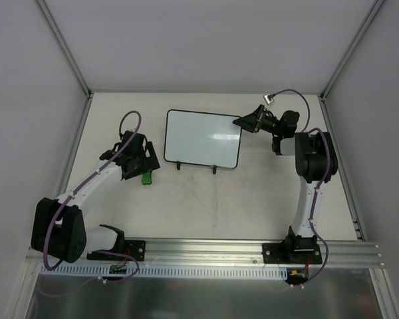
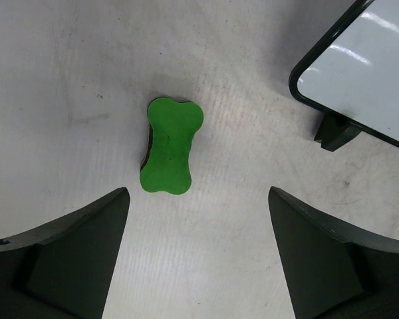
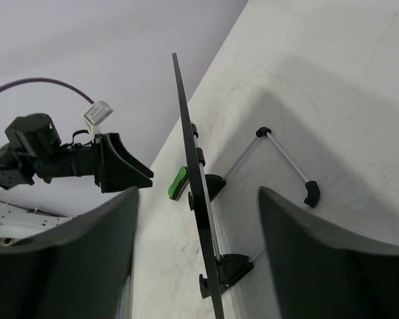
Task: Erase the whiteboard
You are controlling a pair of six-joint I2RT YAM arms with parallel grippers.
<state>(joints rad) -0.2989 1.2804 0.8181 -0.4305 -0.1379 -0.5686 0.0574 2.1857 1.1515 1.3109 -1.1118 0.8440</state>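
Table (image 1: 253,199): pale surface, walled on three sides, both arm bases along the near rail.

Whiteboard (image 1: 203,138): stands mid-table toward the back, propped on its stand with the face toward the arms, presumably so a wipe can reach it from the front. The face looks clean in the top view: glare only, no marks I can make out. Judgement: erasing looks done or nearly so.

Right gripper (image 3: 196,196): at the board's upper right corner. The wrist view shows the board edge-on in the gap, a finger on either side, neither visibly touching it. Jaws are spread and grip nothing. It is likely placed there to steady the board against a sideways push.

Left gripper (image 2: 198,196): hovers just left of the board, above the eraser (image 2: 169,146). Jaws wide, empty. The eraser lies flat on the table, green face up, clear of both fingers and near the board's lower left corner.

Feet (image 1: 179,165): two small black ones at the board's front edge, resting on the table.
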